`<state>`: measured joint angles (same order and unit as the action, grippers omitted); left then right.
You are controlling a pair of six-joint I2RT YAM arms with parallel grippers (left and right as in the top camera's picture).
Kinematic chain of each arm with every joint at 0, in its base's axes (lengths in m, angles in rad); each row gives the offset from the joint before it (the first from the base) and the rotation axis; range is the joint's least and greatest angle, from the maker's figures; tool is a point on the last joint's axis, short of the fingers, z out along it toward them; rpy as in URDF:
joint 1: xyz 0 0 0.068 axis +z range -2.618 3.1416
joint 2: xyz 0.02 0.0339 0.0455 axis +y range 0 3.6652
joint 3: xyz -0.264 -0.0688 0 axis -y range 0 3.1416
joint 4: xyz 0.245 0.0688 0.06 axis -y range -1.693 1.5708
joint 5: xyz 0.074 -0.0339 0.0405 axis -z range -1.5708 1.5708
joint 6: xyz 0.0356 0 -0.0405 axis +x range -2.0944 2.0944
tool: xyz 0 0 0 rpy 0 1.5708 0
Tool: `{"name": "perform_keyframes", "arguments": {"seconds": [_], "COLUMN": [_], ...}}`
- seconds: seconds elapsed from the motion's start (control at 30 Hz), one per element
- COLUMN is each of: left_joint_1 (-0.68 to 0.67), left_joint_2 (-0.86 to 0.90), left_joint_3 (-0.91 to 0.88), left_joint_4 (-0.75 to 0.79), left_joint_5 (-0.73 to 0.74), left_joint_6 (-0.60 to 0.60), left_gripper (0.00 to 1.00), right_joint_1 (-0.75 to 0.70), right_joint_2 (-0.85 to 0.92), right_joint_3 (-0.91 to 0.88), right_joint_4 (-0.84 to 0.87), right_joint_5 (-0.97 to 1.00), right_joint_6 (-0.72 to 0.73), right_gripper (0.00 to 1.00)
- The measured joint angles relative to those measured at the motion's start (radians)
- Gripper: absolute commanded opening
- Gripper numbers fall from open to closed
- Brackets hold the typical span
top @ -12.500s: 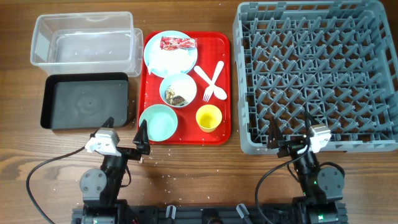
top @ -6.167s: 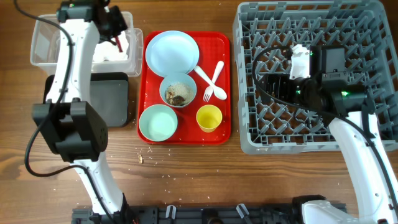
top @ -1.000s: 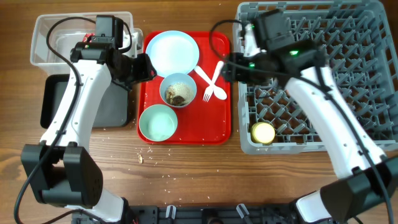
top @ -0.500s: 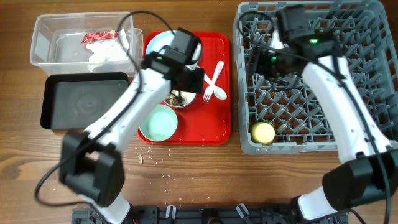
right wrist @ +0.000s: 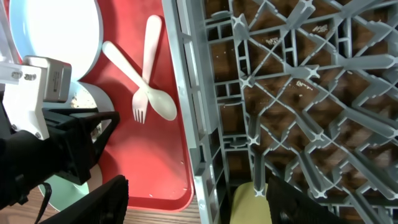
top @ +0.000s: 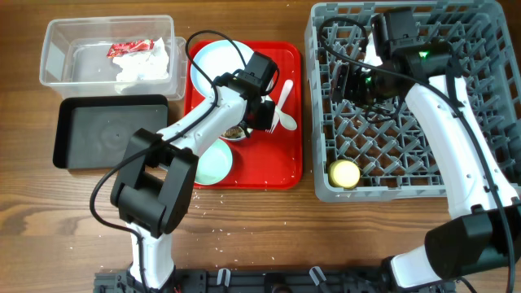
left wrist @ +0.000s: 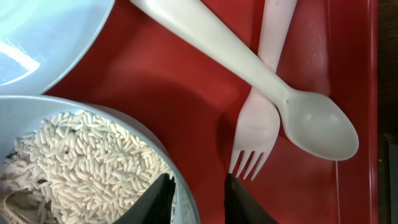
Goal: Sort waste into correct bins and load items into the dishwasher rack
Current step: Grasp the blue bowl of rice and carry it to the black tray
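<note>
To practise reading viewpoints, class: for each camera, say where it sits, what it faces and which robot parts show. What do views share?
Overhead: above the table, looking straight down on red tray, dishwasher rack, left arm, right arm.
Left wrist: close over the rice bowl, left gripper astride its rim.
Right wrist: over the rack's edge, facing down, right gripper open at bottom.
Shared: the crossed white fork and spoon, in all three.

Tub (top: 50, 59) behind shallow bin (top: 114, 134), both left of the tray (top: 278, 165); dishwasher rack (top: 383, 155) right, holding the cup (top: 344, 172).
</note>
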<state>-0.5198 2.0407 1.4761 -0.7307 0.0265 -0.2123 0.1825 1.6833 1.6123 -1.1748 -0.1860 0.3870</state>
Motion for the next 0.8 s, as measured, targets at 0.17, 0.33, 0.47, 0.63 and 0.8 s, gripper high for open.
{"name": "perform_keyframes", "arguments": {"seconds": [0.17,0.33,0.47,0.63,0.8], "left_joint_1": [0.0,0.0,0.0,0.001,0.036], "left_joint_2": [0.016,0.028,0.022,-0.026,-0.221], "left_joint_3": [0.0,0.001,0.01,0.098,0.151], "left_joint_4": [0.006,0.002,-0.01,-0.14,-0.246], "left_joint_5": [0.0,-0.026,-0.038,-0.021,-0.008], "left_joint_6": [0.0,-0.003,-0.003,-0.003,-0.003], "left_gripper": [0.16,0.04,0.04,0.04,0.04], "right_joint_1": [0.0,0.0,0.0,0.0,0.0], "right_joint_2": [0.0,0.0,0.0,0.0,0.0], "right_joint_3": [0.0,0.0,0.0,0.0,0.0], "right_joint_4": [0.0,-0.007,-0.007,-0.007,-0.007], "right_joint_5": [0.0,0.0,0.0,0.0,0.0], "right_joint_6": [-0.005,-0.027,-0.031,-0.031,-0.034], "right_gripper": [0.74,0.74,0.74,0.74,0.74]}}
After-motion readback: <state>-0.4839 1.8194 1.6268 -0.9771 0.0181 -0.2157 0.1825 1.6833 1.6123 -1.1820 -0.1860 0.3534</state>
